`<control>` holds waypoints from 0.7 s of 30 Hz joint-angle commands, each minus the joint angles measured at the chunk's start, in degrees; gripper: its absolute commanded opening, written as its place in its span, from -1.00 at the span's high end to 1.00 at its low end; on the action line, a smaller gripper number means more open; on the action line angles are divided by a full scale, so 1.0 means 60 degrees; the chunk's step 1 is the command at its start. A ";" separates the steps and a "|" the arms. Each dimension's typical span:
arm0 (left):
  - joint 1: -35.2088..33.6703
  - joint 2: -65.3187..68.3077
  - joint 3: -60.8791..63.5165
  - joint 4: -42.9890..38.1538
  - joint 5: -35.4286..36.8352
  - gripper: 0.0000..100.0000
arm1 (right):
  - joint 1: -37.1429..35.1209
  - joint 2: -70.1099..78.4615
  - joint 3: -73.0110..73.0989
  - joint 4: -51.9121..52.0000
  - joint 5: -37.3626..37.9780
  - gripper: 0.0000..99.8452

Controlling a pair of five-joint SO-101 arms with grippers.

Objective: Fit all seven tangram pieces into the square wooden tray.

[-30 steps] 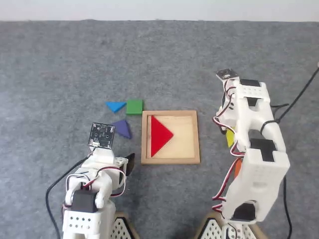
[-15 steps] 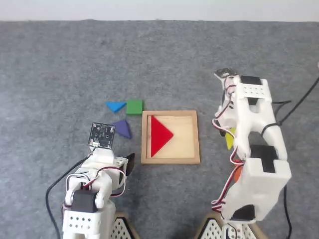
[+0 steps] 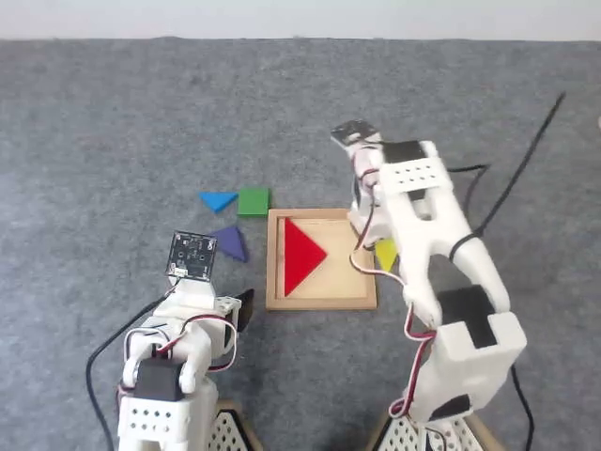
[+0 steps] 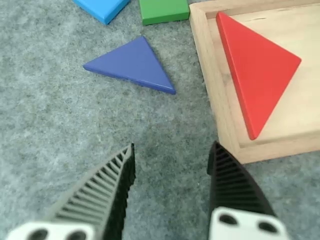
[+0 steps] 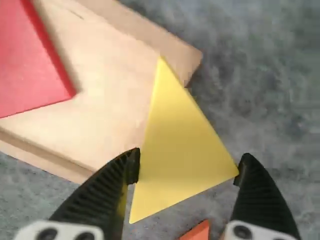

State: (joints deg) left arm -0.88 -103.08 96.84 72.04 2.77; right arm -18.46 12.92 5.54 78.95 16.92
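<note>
Right pincer (image 5: 187, 165) with flat yellow triangle (image 5: 175, 130), now over rim of wooden tray (image 3: 319, 303)

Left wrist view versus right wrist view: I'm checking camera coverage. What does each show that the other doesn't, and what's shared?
Left wrist: the open left gripper, dark blue triangle, green square, light blue piece. Right wrist: the right gripper holding the yellow triangle, an orange piece. Shared: wooden tray, red triangle inside it.
</note>
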 commanded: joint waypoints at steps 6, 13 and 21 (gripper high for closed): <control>-0.0059 -0.0190 -0.0066 0.0044 -0.0059 0.52 | -0.0623 -0.0652 -0.0894 0.0110 -0.0117 0.54; -0.0059 -0.0190 -0.0066 0.0044 -0.0059 0.52 | -0.0886 -0.0637 -0.0923 0.0007 -0.0059 0.54; -0.0059 -0.0190 -0.0066 0.0044 -0.0059 0.52 | -0.0960 -0.0637 -0.0894 -0.0037 -0.0044 0.54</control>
State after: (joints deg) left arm -0.88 -103.08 96.84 72.04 2.77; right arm -23.74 12.92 3.25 79.12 16.92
